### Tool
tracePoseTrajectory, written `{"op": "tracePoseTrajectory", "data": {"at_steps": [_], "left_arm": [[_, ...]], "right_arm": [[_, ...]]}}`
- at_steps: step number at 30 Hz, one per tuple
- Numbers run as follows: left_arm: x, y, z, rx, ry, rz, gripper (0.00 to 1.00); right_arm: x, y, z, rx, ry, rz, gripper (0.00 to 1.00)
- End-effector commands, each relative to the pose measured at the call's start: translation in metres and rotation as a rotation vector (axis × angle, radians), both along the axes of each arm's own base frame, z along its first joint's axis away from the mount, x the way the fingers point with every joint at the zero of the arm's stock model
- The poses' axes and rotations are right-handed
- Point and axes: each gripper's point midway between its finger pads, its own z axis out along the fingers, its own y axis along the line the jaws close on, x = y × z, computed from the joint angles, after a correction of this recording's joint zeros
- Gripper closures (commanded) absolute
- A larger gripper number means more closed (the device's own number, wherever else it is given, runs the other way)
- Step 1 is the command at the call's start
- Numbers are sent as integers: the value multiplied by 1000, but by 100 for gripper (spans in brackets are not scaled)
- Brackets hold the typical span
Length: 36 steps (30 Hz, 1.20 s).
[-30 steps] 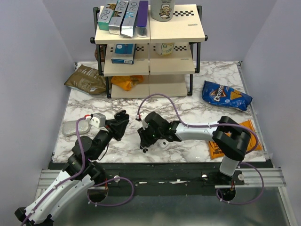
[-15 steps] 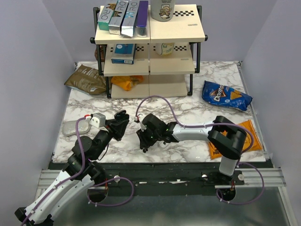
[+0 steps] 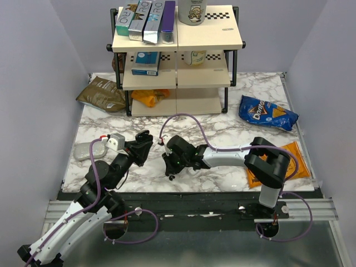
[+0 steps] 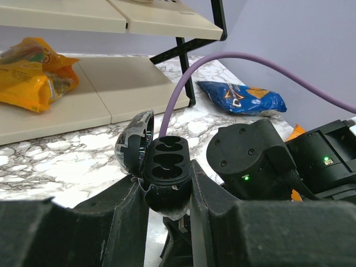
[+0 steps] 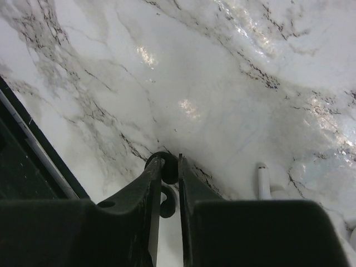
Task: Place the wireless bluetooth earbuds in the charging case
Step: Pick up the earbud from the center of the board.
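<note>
Earbud [image 5: 168,158], tiny and surely light, hard and slick, sits on the marble tabletop [image 5: 222,83] just right of the charging case [image 4: 166,162], pinched across its round middle by the right gripper [image 5: 168,167], while the left gripper [image 4: 165,182] clamps that open case's base; squeeze gently or it may squirt free.

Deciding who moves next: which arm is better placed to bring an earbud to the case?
Right. The right pincer is at the tabletop, closed on a black earbud; the left pincer is shut on the open, empty charging case.
</note>
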Motion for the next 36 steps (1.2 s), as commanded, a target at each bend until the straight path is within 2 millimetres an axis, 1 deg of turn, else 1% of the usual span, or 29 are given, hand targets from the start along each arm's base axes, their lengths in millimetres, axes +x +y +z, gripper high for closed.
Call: {"op": "tracePoseTrajectory", "data": {"at_steps": [1, 5, 6, 7, 8, 9, 12, 13, 15, 16, 18, 19, 20, 21, 22, 23, 24, 25, 26, 27, 28, 33, 34, 35, 36], "left_arm": [[-1, 0, 5, -17, -2, -1, 100], [-1, 0, 5, -18, -1, -2, 100], [-1, 0, 5, -18, -1, 0, 100], [-1, 0, 5, -17, 0, 0, 100], [0, 0, 5, -17, 0, 0, 100], [0, 0, 5, -16, -1, 0, 100], [1, -1, 5, -18, 0, 2, 100], [1, -1, 7, -19, -4, 0, 100], [2, -1, 7, -19, -1, 3, 100], [2, -2, 7, -21, -3, 3, 100], [3, -3, 7, -25, 1, 2, 100], [3, -3, 7, -30, 1, 3, 100], [4, -4, 5, -28, 7, 3, 100], [5, -5, 3, -25, 15, 3, 100], [6, -6, 1, -27, 24, 4, 100], [7, -6, 5, -40, 15, 4, 100], [9, -8, 1, -38, 26, 5, 100], [9, -9, 3, -47, 23, 6, 100], [10, -10, 1, -54, 31, 7, 100], [12, -10, -1, -56, 39, 9, 100], [13, -11, 1, -66, 33, 11, 100], [17, -15, -4, -70, 55, 13, 100], [17, -15, -4, -68, 55, 13, 100], [17, -15, -3, -70, 55, 13, 100], [17, -14, -4, -68, 55, 15, 100]], "right_arm": [[-1, -9, -8, -41, -7, -33, 82], [4, -13, 1, -34, -32, -76, 94], [6, -13, 9, -15, -40, -90, 96], [7, -14, 12, -11, -47, -101, 99], [11, -16, 16, -8, -60, -121, 99], [15, -16, 27, 16, -77, -149, 99], [29, -23, 42, 45, -88, -225, 99], [38, -28, 54, 69, -97, -262, 99], [50, -40, 60, 84, -83, -357, 99], [65, -52, 65, 98, -78, -425, 99], [79, -71, 71, 138, -31, -546, 99], [98, -90, 71, 150, -15, -636, 99], [106, -102, 73, 166, 2, -699, 99], [110, -115, 66, 172, 53, -778, 99], [124, -135, 63, 176, 65, -863, 99], [132, -147, 59, 165, 60, -927, 99], [134, -158, 52, 147, 82, -993, 99], [140, -168, 49, 131, 82, -1041, 99], [143, -173, 48, 120, 82, -1070, 99], [144, -182, 37, 73, 92, -1119, 99], [149, -184, 39, 72, 94, -1147, 99], [152, -190, 24, 32, 150, -1248, 99], [151, -191, 17, 10, 159, -1256, 99], [153, -190, 18, 11, 160, -1258, 99], [152, -190, 15, -2, 167, -1259, 99]]}}
